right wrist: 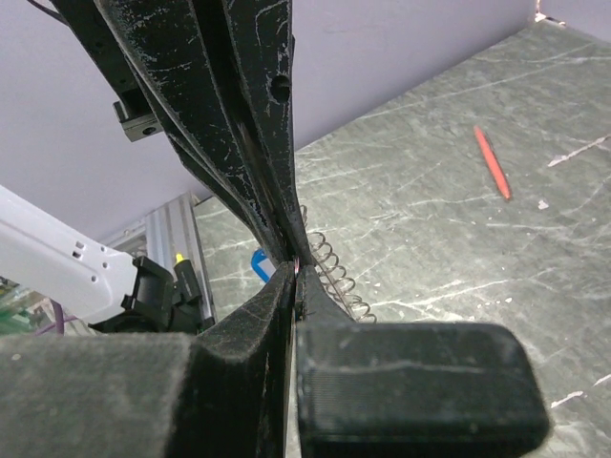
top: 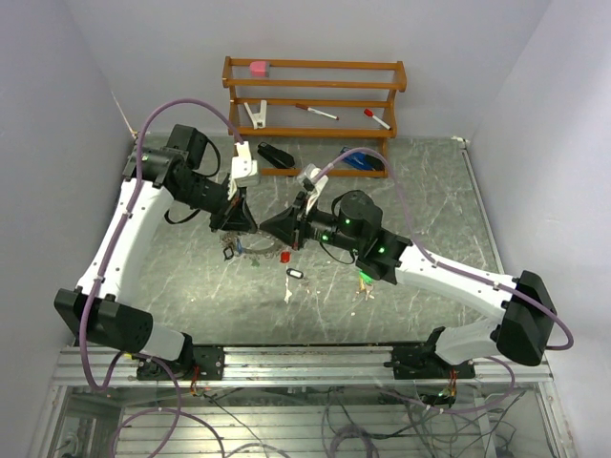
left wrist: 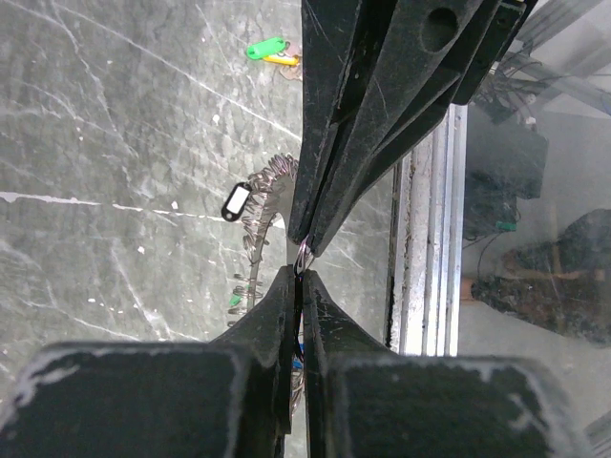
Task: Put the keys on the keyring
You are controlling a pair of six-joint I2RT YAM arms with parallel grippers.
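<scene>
Left claw and right claw, both pinched shut, meet tip to tip; what they pinch is too small to tell. Keyring sits just below, black-tagged key at 5 o'clock. Best keep tips aligned, feeding slowly without twisting.

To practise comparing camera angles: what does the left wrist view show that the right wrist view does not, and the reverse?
Only the left wrist view: a green key tag and a black-tagged key.
Only the right wrist view: a red pen lying on the table, the purple wall and a white arm link.
Both: the left gripper and right gripper, shut, tip to tip, and behind their tips the keyring with its edge of coiled wire.
</scene>
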